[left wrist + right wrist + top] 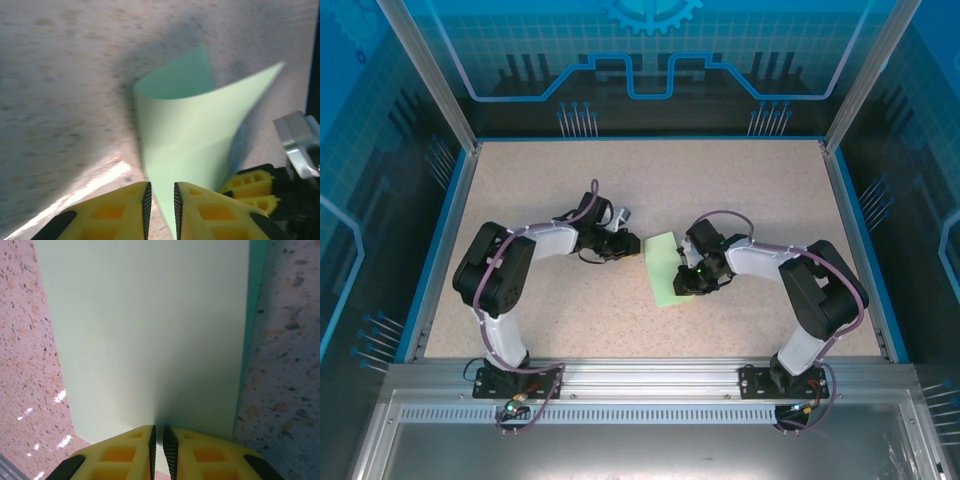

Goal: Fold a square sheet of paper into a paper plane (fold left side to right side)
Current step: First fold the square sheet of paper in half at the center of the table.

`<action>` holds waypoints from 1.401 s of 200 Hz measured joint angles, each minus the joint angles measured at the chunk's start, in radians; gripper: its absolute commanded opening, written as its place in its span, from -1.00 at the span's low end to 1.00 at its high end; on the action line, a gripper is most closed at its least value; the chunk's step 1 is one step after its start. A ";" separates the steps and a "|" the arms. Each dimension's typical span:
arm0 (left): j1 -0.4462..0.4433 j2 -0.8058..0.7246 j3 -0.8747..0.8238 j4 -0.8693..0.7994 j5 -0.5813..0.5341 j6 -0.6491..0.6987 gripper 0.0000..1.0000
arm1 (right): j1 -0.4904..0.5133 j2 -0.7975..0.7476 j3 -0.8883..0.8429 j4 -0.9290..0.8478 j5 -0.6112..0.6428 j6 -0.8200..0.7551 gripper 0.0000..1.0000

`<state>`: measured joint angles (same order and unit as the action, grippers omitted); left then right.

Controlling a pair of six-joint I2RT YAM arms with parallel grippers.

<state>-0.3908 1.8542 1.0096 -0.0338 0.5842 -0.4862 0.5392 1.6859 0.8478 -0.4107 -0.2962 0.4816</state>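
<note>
The square sheet of paper (663, 272) is pale mint green and lies mid-table, its left side curled up and over toward the right. My left gripper (632, 247) is at its upper left. In the left wrist view the lifted layer (190, 130) narrows to a corner that points away to the upper right, and the left gripper's jaws hold no part of it. My right gripper (688, 283) is at the sheet's right edge. In the right wrist view the sheet (150, 330) spreads flat ahead, its near edge caught in the almost shut right gripper (158, 432). No paper plane shape shows.
The speckled table (760, 180) has bare room all round the sheet. A blue rim (440, 240) borders it left, right and back. A metal rail (640, 375) carrying both arm bases runs along the near edge. The right gripper's yellow fingers (250, 182) sit close beside the left one.
</note>
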 measured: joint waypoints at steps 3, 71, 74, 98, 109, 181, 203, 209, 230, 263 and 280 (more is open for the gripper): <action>-0.006 0.000 0.000 0.007 0.004 -0.005 -0.56 | 0.000 0.000 0.000 0.000 0.000 0.000 -0.63; -0.070 0.127 0.085 0.037 0.010 -0.010 -0.57 | 0.000 0.000 0.000 0.000 0.000 0.000 -0.63; -0.070 0.132 0.089 0.034 0.006 -0.009 -0.57 | 0.000 0.000 0.000 0.000 0.000 0.000 -0.63; -0.069 0.156 0.123 0.000 -0.027 0.003 -0.57 | 0.002 0.000 0.001 0.000 0.001 0.004 -0.63; -0.068 0.164 0.139 -0.011 -0.039 0.015 -0.57 | 0.002 0.000 0.001 -0.001 0.001 0.007 -0.63; -0.009 0.201 0.200 -0.048 -0.061 0.045 -0.55 | 0.006 -0.019 -0.024 0.031 0.000 0.040 -0.63; 0.018 0.217 0.231 -0.059 -0.077 0.048 -0.50 | 0.013 -0.031 -0.042 0.055 0.001 0.067 -0.63; 0.025 0.221 0.241 -0.064 -0.082 0.049 -0.48 | 0.019 -0.033 -0.047 0.061 0.001 0.077 -0.63; 0.043 0.229 0.277 -0.089 -0.106 0.060 -0.44 | 0.053 -0.047 -0.070 0.095 -0.001 0.129 -0.63; 0.055 0.223 0.312 -0.120 -0.121 0.077 -0.42 | 0.124 -0.071 -0.109 0.165 0.001 0.232 -0.60; 0.054 0.196 0.301 -0.132 -0.119 0.077 -0.42 | 0.157 -0.081 -0.114 0.181 0.014 0.272 -0.57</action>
<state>-0.3367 2.0502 1.3102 -0.1654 0.4648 -0.4091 0.6960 1.6051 0.7338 -0.2298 -0.2825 0.7536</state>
